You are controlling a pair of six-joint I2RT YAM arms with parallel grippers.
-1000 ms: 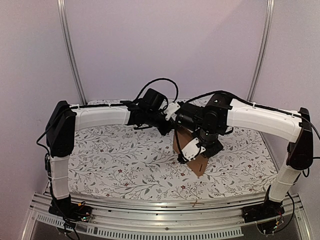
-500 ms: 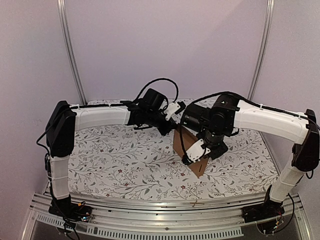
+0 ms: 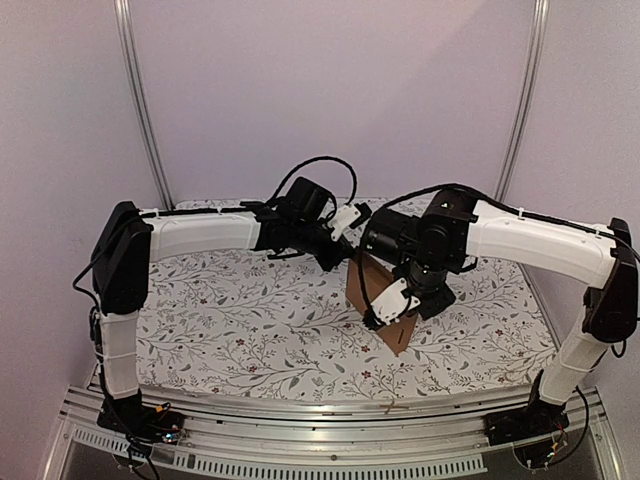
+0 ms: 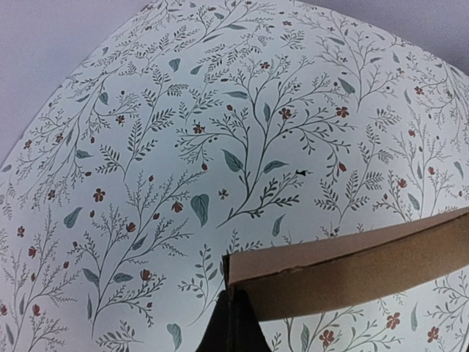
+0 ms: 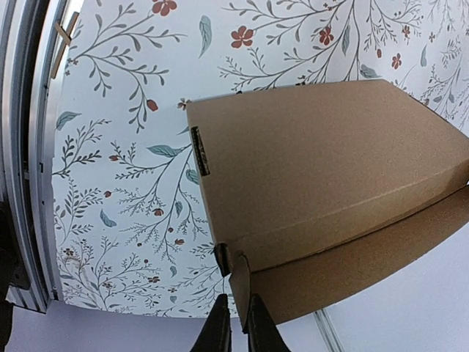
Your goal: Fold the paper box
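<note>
Brown paper box (image 3: 362,290) upright overhead, wrist views show left gripper (image 4: 231,319) pinching one edge, right gripper (image 5: 236,321) closing on another

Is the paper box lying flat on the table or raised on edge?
Raised on edge: in the top view the paper box stands steeply tilted, the left claw pinching one edge and right claw closing on another.

Floral tablecloth (image 3: 230,320) spread flat; aluminium rail (image 3: 330,418) along near edge; lilac backdrop (image 3: 330,90) behind.

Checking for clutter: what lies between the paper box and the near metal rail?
Floral tablecloth and a small tan stick at the rail's edge, seen in the right wrist view between the paper box and the metal rail.
</note>
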